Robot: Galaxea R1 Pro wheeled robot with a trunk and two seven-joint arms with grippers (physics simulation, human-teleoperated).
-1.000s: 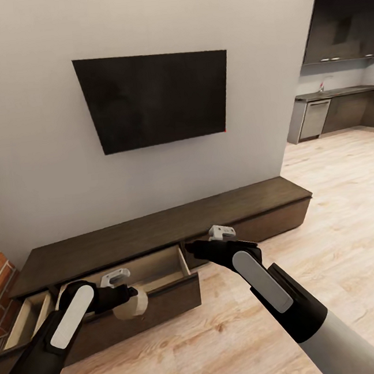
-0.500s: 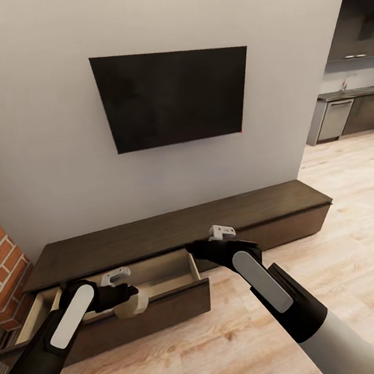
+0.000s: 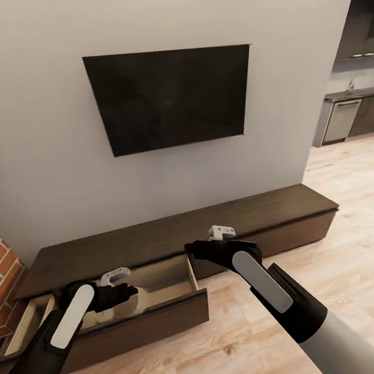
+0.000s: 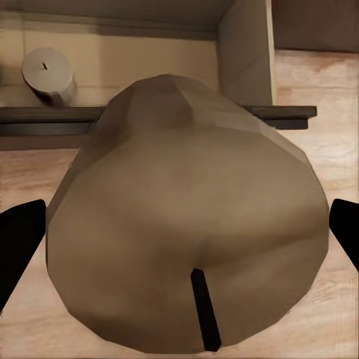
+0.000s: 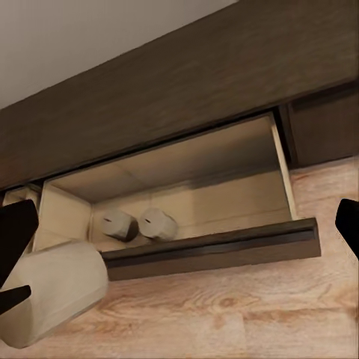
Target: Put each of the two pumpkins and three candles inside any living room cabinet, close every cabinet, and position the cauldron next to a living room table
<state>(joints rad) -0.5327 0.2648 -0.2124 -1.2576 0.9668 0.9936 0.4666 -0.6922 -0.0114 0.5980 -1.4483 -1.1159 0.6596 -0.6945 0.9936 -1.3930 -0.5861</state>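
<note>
Candle held over open drawer

Living room, wood floor (image 3: 343,233), TV (image 3: 171,99) on wall above cabinet (image 3: 158,237). Left gripper (image 3: 127,295) at 8 o'clock pinches a candle (image 4: 187,232) at the open drawer (image 3: 157,283) front. Two candles (image 5: 138,223) lie inside drawer. Right gripper (image 3: 197,250) at centre, fingers spread, empty
</note>
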